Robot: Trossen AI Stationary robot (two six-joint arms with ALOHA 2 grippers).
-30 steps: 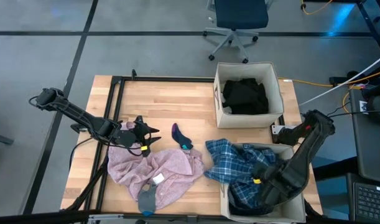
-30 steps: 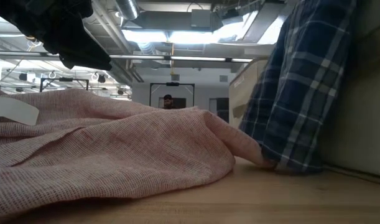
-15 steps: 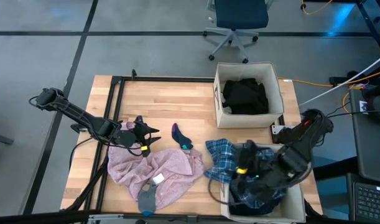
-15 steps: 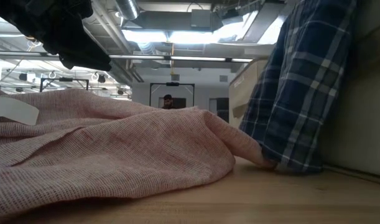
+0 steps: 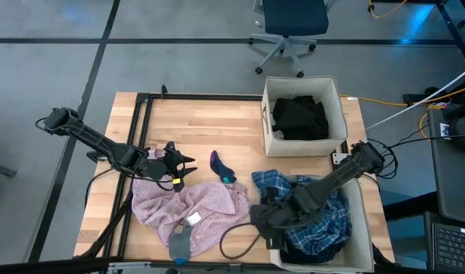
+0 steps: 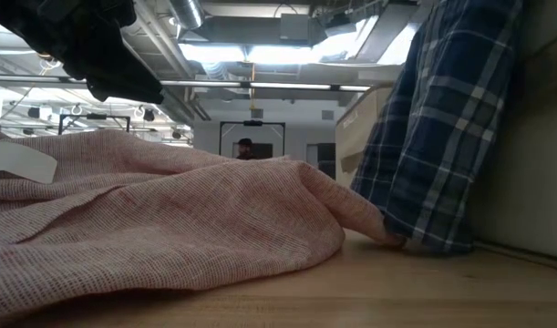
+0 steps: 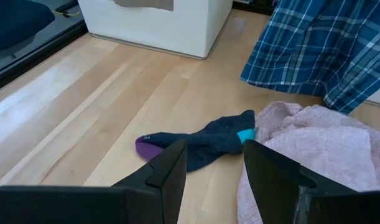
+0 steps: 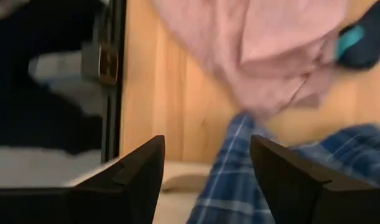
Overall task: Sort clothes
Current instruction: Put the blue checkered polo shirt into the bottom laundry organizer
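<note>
A pale pink garment (image 5: pixel 190 209) with a white tag (image 5: pixel 194 219) lies spread on the table's near left. A grey-teal sock (image 5: pixel 179 245) lies at its near edge. A navy sock (image 5: pixel 222 169) with a purple toe lies just beyond it and shows in the left wrist view (image 7: pixel 202 143). A blue plaid shirt (image 5: pixel 293 199) hangs over the left wall of the near bin (image 5: pixel 363 242). My left gripper (image 5: pixel 179 171) is open and empty above the pink garment's far left part. My right gripper (image 5: pixel 266 221) is open above the plaid shirt's left edge (image 8: pixel 239 180).
The far beige bin (image 5: pixel 304 144) holds black clothes (image 5: pixel 299 116). A black cable loop (image 5: pixel 234 243) hangs by my right gripper over the pink garment's near right corner. Bare wood (image 5: pixel 209 125) lies at the table's far left. An office chair (image 5: pixel 293 23) stands beyond the table.
My right arm has swung out of the near bin toward the table's left edge, passing over the plaid shirt, and its gripper now stands at the bin's left wall. My left arm and the garments on the table have kept still.
</note>
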